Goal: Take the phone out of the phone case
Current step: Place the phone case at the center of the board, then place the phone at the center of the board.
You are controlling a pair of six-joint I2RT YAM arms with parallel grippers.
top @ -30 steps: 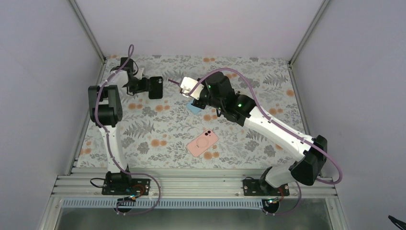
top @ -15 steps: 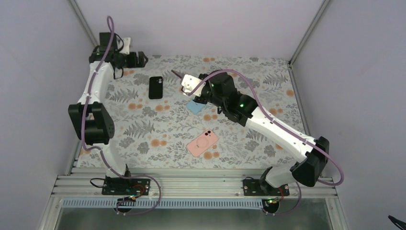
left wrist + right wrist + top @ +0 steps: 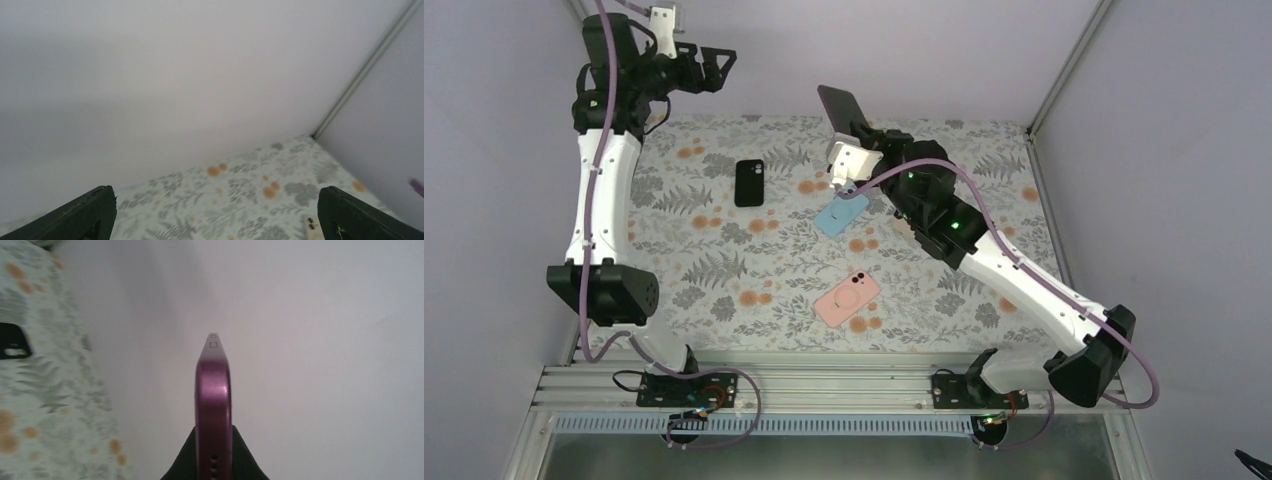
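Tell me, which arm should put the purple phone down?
Right. The right gripper is shut on the purple phone; the left gripper is open, empty and raised near the back wall.

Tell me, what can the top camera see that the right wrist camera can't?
Only the top view shows both arms, the open left gripper raised by the back wall, the blue case and the pink case. Only the right wrist view shows the tiny holes in the edge of the purple phone. Both show that phone pinched in the right gripper, the black case and the flowery table.
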